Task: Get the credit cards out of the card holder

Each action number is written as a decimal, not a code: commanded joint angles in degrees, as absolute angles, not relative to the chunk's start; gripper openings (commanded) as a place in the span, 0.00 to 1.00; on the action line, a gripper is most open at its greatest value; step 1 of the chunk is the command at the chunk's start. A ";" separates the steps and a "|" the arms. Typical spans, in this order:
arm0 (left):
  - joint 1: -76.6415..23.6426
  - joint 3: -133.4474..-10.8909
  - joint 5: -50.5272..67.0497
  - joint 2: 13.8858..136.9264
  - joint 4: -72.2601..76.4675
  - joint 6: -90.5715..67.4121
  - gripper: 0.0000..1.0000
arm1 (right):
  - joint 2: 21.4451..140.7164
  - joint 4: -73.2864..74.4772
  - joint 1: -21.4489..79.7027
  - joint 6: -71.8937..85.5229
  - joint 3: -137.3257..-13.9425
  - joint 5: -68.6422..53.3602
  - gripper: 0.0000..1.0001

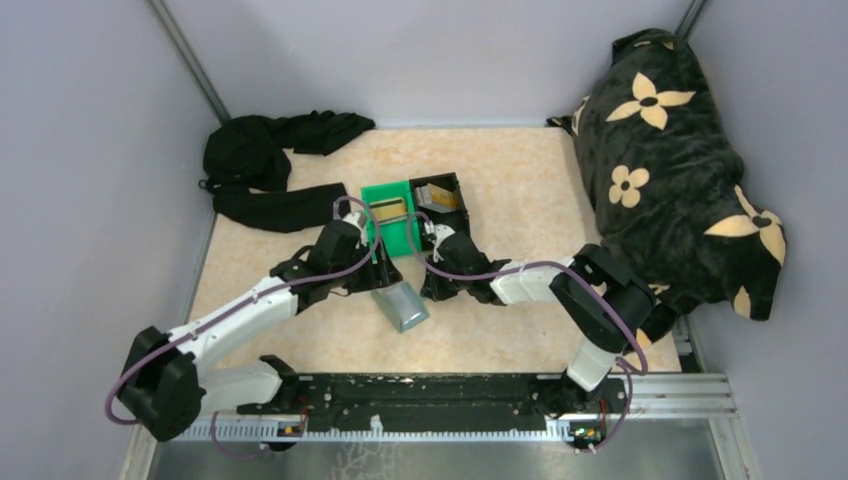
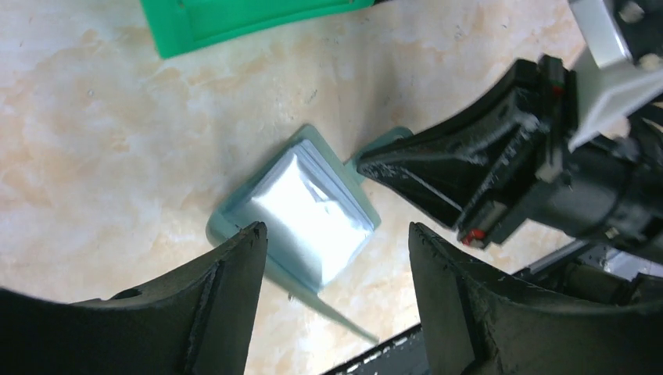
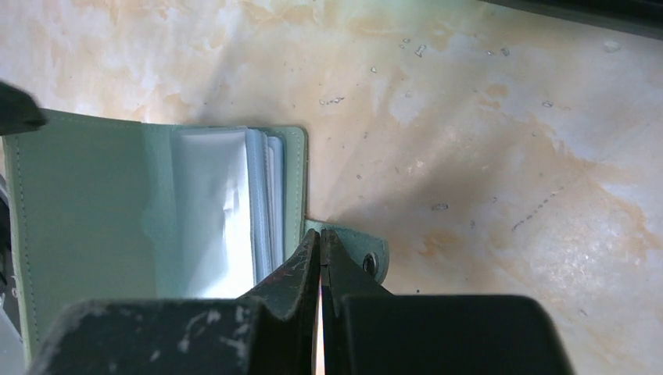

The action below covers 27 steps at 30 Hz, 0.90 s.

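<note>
Card holder (image 1: 400, 306): open on the table (image 1: 520, 180), centre of the top view, clear sleeves showing.
Left gripper (image 2: 336, 232): jaws spread, above the card holder.
Right gripper (image 3: 320, 238): jaws pressed together, tips at the holder's snap tab (image 3: 366, 262).

A robotics lab cell: plain grey walls (image 1: 90, 150) box in a table (image 1: 520, 190) (marble-patterned) edged by a mounting rail (image 1: 430, 392)

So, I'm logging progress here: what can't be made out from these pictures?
- Cards left in the card holder: left wrist, glare whites out its inside.
- Holder's snap tab: right wrist, half hidden under the shut right claw.
- Contents of the black bin: top view, too small.
</note>
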<state>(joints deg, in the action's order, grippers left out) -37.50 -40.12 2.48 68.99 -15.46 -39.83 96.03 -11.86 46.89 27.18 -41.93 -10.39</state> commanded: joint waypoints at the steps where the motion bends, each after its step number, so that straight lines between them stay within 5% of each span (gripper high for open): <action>1: -37.62 -38.01 3.96 62.92 -21.79 -39.31 0.73 | 98.23 -13.89 46.98 27.35 -41.44 -11.01 0.00; 16: -37.62 -21.56 6.58 57.30 -19.24 -46.06 0.70 | 99.75 -15.57 46.09 30.02 -41.45 -12.50 0.00; 27: -37.62 -29.73 4.51 76.77 -4.11 -43.49 0.68 | 92.29 -14.47 42.63 31.93 -35.50 -9.36 0.00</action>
